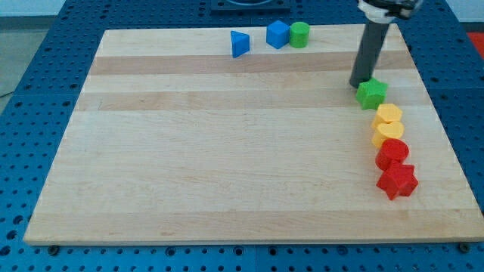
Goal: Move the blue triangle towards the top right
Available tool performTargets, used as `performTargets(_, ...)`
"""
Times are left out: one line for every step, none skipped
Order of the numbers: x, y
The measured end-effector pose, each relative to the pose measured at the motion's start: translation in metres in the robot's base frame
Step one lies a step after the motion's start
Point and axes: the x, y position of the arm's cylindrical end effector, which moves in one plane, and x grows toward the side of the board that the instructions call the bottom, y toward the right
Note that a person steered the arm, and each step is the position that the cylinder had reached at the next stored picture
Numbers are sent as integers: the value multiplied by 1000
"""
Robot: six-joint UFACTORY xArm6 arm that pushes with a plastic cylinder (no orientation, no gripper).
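One blue triangle (pixel 240 44) sits near the bench's (pixel 189 166) top edge, left of a blue cube (pixel 277 34). Our tip (pixel 356 85), a bare rod holding nothing, stands well to its right, touching a green star (pixel 371 93).

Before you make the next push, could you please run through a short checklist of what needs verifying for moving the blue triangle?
1. Blue triangle in plain sight, near the view's top, left of centre: ok.
2. My tip placed against the triangle: not ok; it sits far to the view's right, beside the green star.
3. Tip free of the green star: cannot tell; they look to be touching or nearly so.
4. Direct path rightward along the top edge: not ok; the blue cube and green cylinder stand just right of the triangle.
5. Triangle fully on the board: ok.
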Motion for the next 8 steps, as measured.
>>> performTargets(10,14)
performTargets(15,18)
performTargets(1,-12)
performTargets(-5,-107)
performTargets(-6,-207)
performTargets(-37,-295)
performTargets(-87,-351)
performTargets(-142,-350)
